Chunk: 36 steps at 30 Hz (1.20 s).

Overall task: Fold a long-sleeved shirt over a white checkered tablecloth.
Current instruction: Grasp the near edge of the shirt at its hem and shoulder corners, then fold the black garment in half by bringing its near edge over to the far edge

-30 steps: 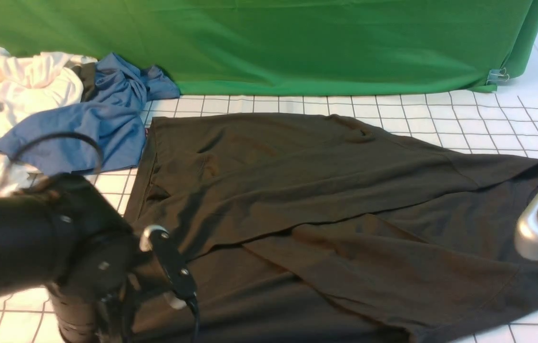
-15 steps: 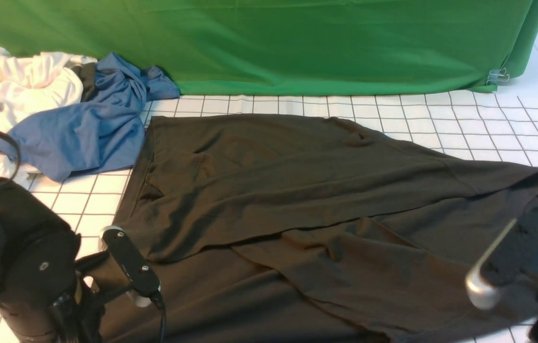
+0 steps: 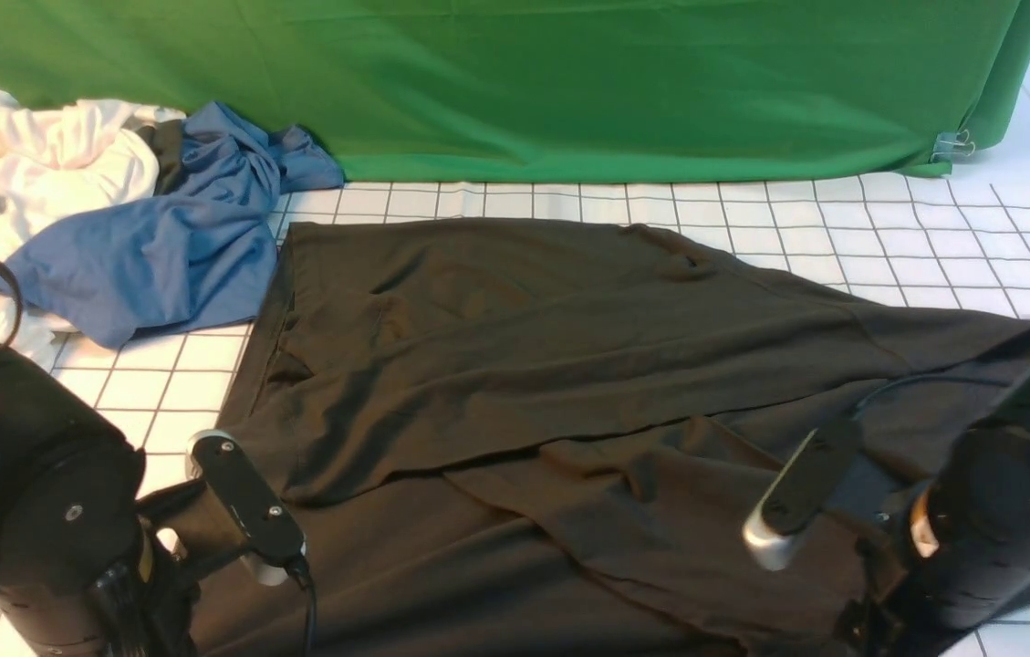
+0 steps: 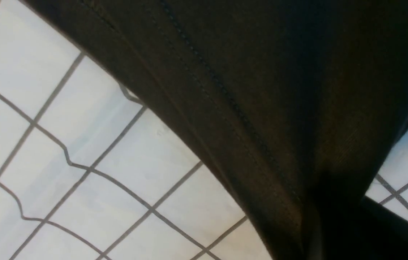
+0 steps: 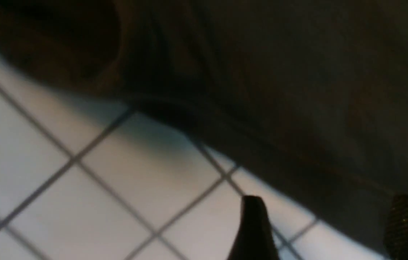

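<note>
My left gripper (image 4: 337,231) is clenched on the long-sleeved shirt (image 3: 569,365). In the left wrist view the stitched hem draws into a pinch there. My right gripper (image 5: 328,216) is released. Its two dark fingertips (image 5: 254,224) stand apart, low over the tablecloth (image 3: 889,228), with the shirt's edge just beyond them and nothing between them.

The charcoal shirt lies spread across the middle of the checkered tablecloth, with one layer folded over another and creases running through the near half. My left arm (image 3: 40,511) covers its near left corner and my right arm (image 3: 998,529) covers its near right side, so I cannot see those edges from the front.

A crumpled blue garment (image 3: 168,237) lies just beside the shirt's far left corner. White garments (image 3: 40,164) are heaped farther left. A green cloth (image 3: 569,82) hangs across the back, pinned by a binder clip (image 3: 952,144) at its right end.
</note>
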Each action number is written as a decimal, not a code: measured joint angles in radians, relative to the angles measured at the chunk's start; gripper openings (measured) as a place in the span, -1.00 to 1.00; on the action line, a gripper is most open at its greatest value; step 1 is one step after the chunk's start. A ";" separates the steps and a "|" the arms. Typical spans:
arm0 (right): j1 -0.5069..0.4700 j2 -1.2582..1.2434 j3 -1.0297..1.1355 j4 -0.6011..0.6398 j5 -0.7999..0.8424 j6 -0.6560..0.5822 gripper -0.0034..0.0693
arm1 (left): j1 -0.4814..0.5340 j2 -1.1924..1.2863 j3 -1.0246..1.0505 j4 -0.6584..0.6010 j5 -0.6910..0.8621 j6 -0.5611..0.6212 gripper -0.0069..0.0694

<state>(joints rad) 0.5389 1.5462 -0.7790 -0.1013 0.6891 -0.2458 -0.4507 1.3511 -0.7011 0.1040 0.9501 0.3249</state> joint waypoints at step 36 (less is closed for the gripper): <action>0.000 0.091 -0.030 -0.112 0.043 0.118 -0.81 | 0.000 -0.020 0.001 -0.007 -0.006 -0.013 -0.90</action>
<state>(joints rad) 0.5389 1.6371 -0.8093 -0.2129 0.7318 -0.1275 -0.4507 1.3316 -0.6999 0.0967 0.9445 0.3115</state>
